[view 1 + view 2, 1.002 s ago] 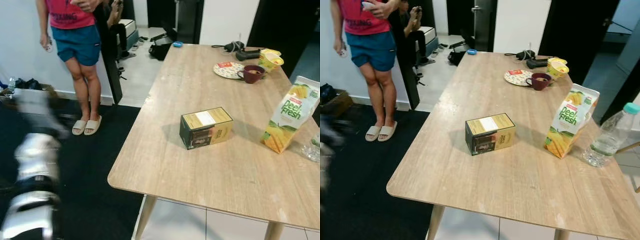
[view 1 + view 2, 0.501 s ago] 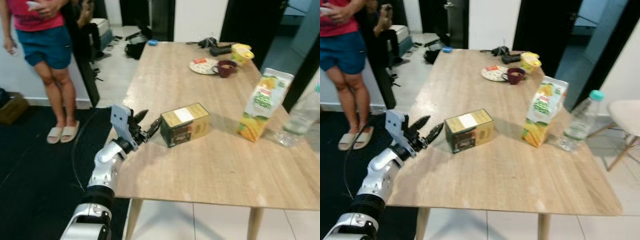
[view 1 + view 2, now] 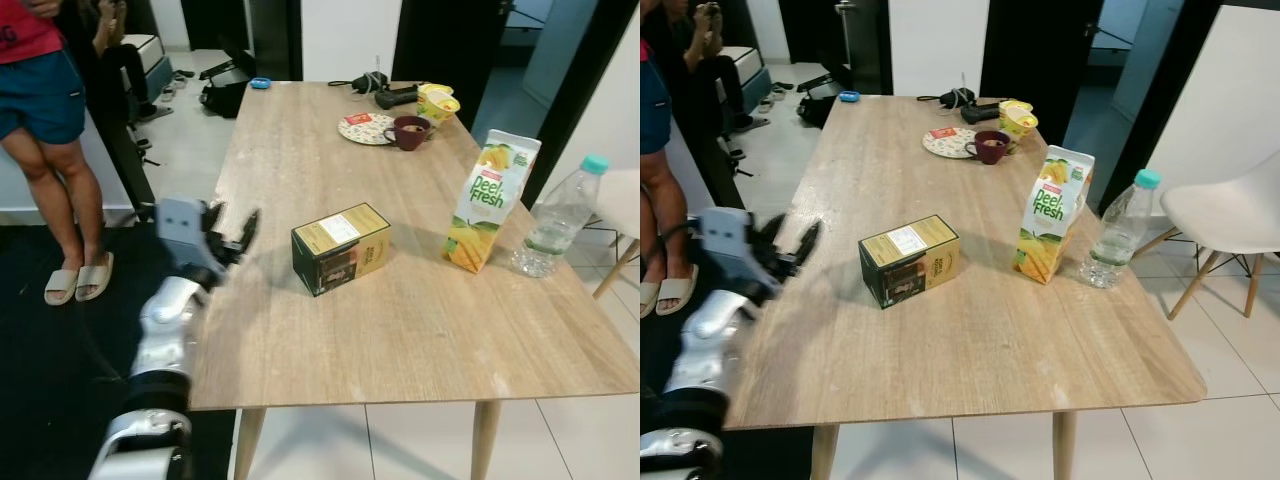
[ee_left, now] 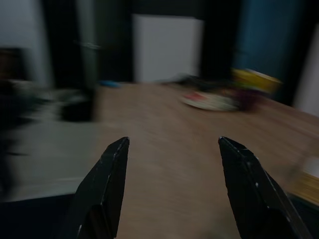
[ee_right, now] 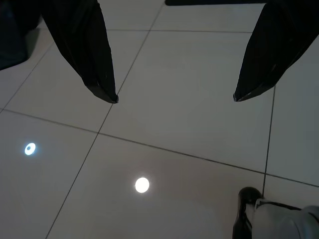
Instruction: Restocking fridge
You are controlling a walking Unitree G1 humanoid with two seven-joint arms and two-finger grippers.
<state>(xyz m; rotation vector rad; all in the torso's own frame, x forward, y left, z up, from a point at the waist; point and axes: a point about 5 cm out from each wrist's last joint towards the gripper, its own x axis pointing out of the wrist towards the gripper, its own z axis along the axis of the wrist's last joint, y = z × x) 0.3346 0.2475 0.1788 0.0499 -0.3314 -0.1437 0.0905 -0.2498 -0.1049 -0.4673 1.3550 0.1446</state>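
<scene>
A dark green and gold box lies on the wooden table, near its middle. To its right stand a yellow Peel Fresh juice carton and a clear water bottle with a teal cap. My left gripper is open over the table's left edge, a short way left of the box, with nothing between its fingers. In the left wrist view the left gripper points along the blurred tabletop. My right gripper hangs open over the tiled floor.
At the table's far end are a plate, a dark red mug, a yellow cup and black gear. A person stands at the left on the dark mat. A white chair is at the right.
The camera has swung, so the whole scene has shifted. My left gripper was close to the box's left side; the gap between them is now wider.
</scene>
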